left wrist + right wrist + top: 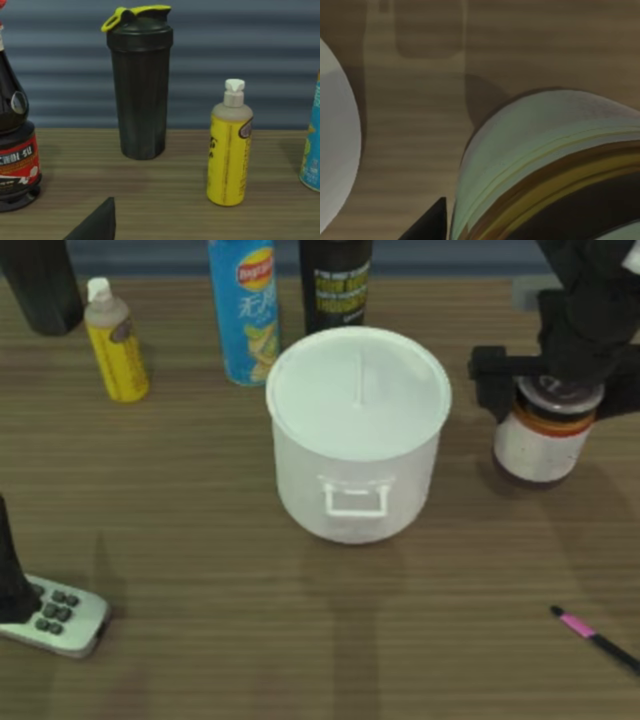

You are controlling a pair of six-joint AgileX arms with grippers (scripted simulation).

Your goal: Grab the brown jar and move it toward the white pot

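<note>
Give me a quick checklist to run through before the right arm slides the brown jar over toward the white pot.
1. Right pincer at the brown jar lid: ok.
2. Grip closed on the jar: cannot tell.
3. Jar upright on the table: ok.
4. Table between the jar and the white pot clear: ok.
5. Pink pen out of the path, nearer the front edge: ok.
6. Left arm parked by the remote control at the left: ok.

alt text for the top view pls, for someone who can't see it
Seen from above, the right gripper sits over the lid of the brown jar, right of the large white pot at the centre of a wooden table. A yellow bottle, a blue chip can and a dark can line the back; a remote lies front left, a pink pen front right.
</note>
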